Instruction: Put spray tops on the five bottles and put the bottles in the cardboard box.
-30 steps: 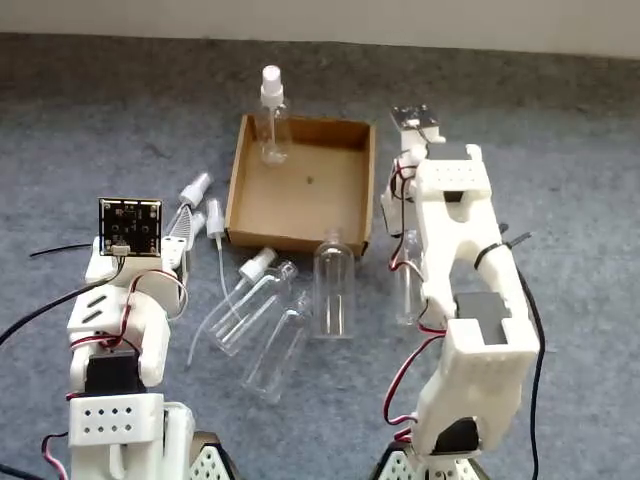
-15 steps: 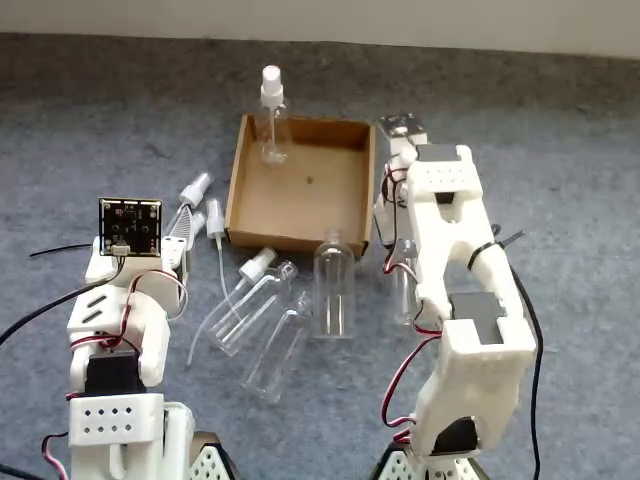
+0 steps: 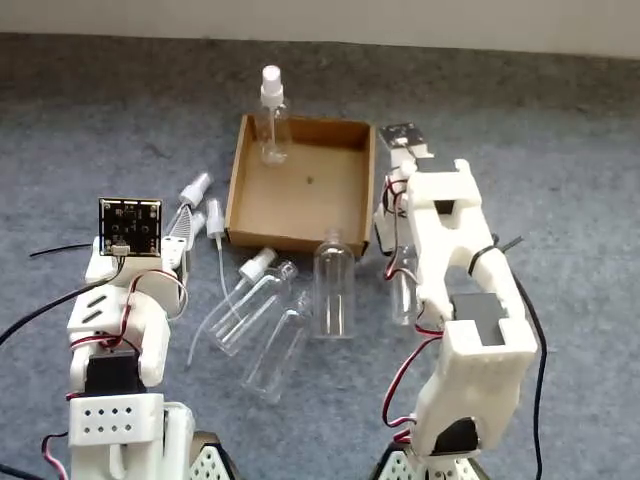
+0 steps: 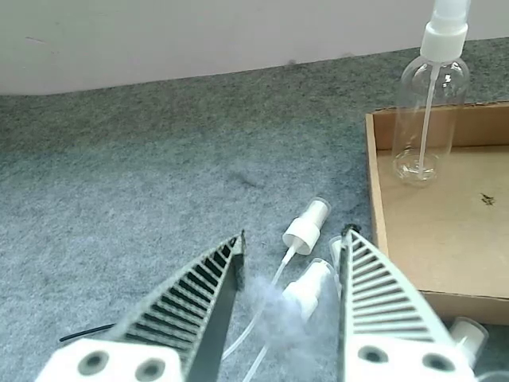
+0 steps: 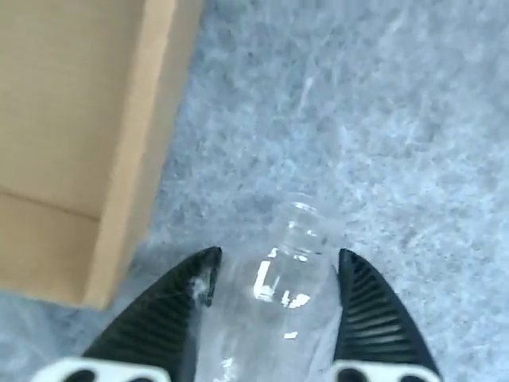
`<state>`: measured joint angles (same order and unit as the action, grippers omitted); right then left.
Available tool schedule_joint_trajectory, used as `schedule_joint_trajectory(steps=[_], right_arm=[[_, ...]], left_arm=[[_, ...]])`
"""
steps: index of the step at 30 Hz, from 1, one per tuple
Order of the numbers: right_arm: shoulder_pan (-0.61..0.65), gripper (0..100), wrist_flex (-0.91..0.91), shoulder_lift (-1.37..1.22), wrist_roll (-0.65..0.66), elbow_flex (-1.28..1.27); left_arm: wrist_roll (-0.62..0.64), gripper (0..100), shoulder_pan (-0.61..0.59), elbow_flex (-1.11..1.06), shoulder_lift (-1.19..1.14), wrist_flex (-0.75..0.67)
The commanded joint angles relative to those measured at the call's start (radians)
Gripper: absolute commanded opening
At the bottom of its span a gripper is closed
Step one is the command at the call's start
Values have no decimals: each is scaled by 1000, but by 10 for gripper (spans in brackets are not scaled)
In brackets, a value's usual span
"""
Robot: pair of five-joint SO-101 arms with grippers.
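Bottle (image 5: 293, 243), no top, is sitting btwn the closing jaws of my right gripper (image 5: 278, 256), per wrist cam. My left gripper (image 4: 293, 235) is gaping over loose spray tops (image 4: 308, 288).

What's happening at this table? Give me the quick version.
Two robot arms are partway through a capping-and-boxing job. One capped bottle stands in the cardboard box. The right gripper is closing, jaws either side of an uncapped bottle beside the box. The left gripper hangs open above loose spray tops. In front of the box wait three more bottles, all lying.
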<state>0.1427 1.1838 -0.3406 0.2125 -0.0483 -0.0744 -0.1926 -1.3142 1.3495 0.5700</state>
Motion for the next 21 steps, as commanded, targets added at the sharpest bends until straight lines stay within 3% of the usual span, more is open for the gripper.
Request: schedule_joint_trajectory(steps=[1, 6, 11, 15, 21], right_arm=[[-8, 27, -4, 74, 9, 10], [-4, 5, 67, 130, 6, 77], [-7, 5, 87, 366, 5, 88], [-7, 5, 39, 627, 5, -91], [-4, 5, -246, 1064, -51, -559]], left_arm=[[11, 178, 13, 7, 7, -14], [8, 178, 10, 16, 7, -14], [11, 178, -54, 107, -5, 54], [11, 178, -68, 226, -7, 195], [6, 178, -68, 392, -134, 354]])
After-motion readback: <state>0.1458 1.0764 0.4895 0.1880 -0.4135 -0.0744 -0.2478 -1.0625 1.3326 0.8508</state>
